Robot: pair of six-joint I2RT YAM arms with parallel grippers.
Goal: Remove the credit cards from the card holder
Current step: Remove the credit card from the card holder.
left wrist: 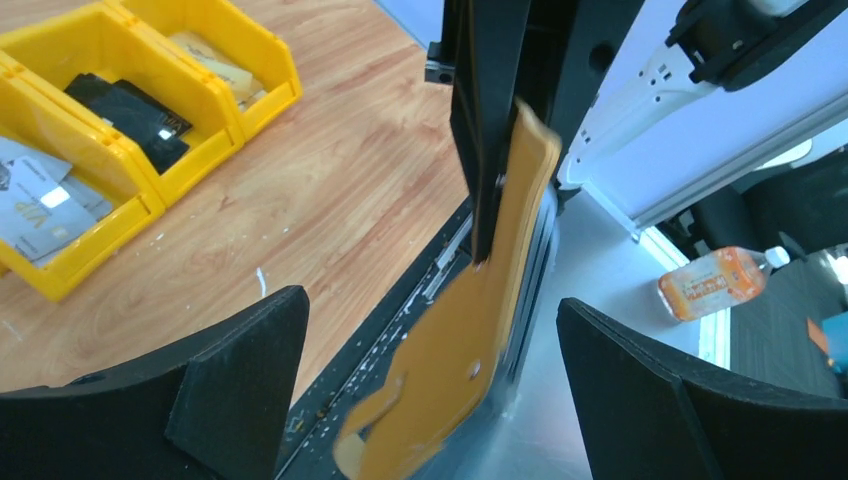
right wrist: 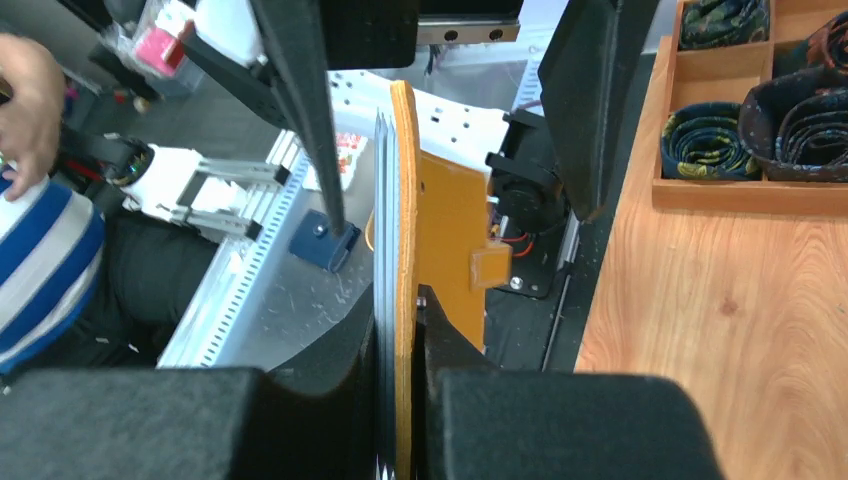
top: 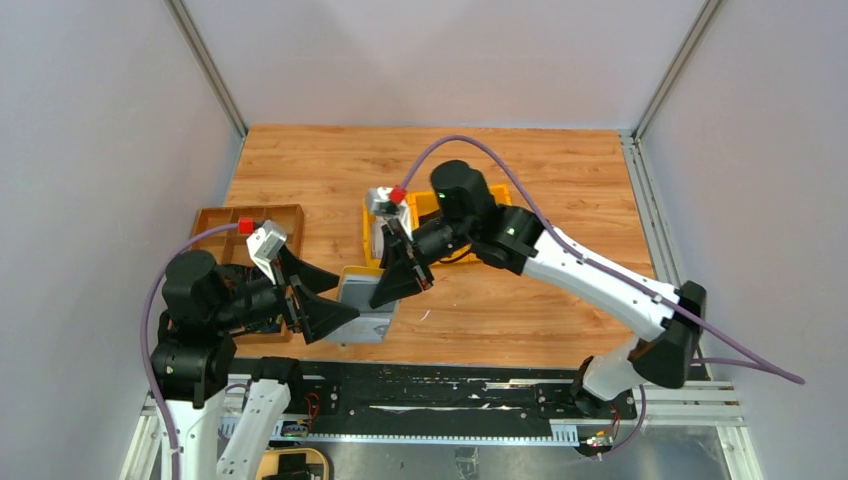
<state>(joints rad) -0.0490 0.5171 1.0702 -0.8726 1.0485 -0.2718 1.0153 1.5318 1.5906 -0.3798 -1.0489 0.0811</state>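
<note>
- Card holder (right wrist: 405, 200): flat and mustard-yellow, it stands on edge in the air over the table's near edge, pinched by the right gripper (right wrist: 402, 340). Its snap tab (right wrist: 490, 266) juts sideways.
- Thin grey layers (right wrist: 383, 250) hug one face; I can't tell whether they are cards or lining.

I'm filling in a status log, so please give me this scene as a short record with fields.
left gripper: open, fingers on either side of the card holder, not touching it
right gripper: shut on the card holder, holding it on edge
yellow bins: loose cards inside
brown tray: rolled ties in its compartments
</note>
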